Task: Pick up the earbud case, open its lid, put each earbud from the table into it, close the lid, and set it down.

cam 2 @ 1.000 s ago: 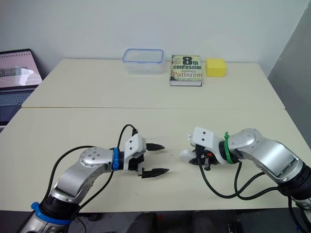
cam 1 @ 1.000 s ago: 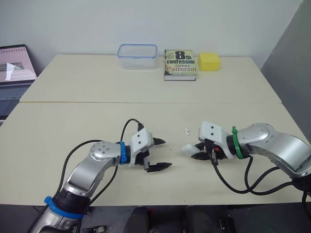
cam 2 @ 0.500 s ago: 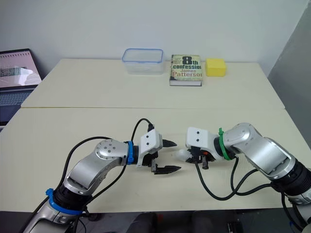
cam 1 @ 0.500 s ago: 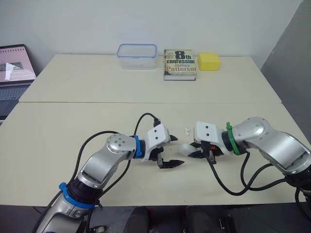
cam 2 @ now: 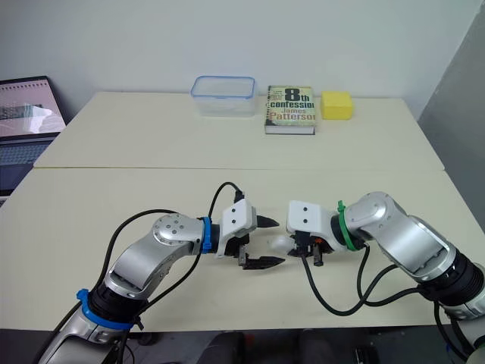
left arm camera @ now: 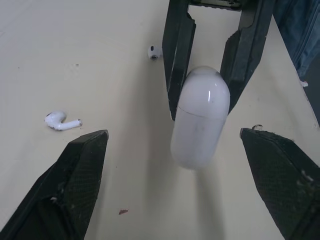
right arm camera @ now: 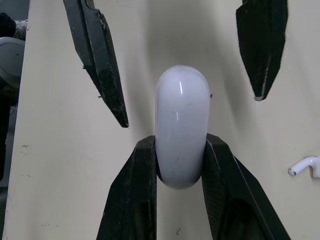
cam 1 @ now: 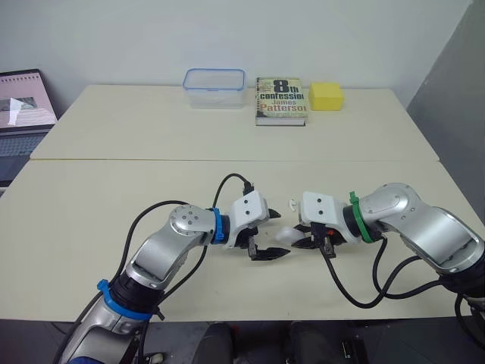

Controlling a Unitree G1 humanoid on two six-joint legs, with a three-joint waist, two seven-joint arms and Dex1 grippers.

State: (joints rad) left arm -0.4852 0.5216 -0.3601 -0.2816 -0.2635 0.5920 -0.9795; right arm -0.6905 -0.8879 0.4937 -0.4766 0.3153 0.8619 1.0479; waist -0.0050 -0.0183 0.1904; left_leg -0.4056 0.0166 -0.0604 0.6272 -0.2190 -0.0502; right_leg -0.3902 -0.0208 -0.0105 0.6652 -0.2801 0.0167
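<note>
case gripped by the right jaws, left jaws spread around its free end

at the far left a laptop (cam 1: 23, 114) sits off the tabletop (cam 1: 91, 227). the left arm (cam 1: 178, 239) reaches in across the near tabletop, and the left jaws are released, spread wide, one finger on each side of the case (left arm camera: 200, 117) and neither touching it. the case is a white rounded capsule with its lid down, held lengthwise between the two arms above the middle of the near tabletop; it hangs well clear of the surface. an earbud (left arm camera: 61, 121) lies on the tabletop just beyond the case, apart from it and from both jaws. a smaller white bit (left arm camera: 154, 52) lies near it, too small to tell what it is. the right jaws are clenched on the case's right end, a finger pressed against each side. the right arm (cam 1: 409, 224) comes in from the right. along the far edge stand a clear tub (cam 1: 214, 87), a book (cam 1: 280, 100) and a yellow block (cam 1: 325, 96).
</note>
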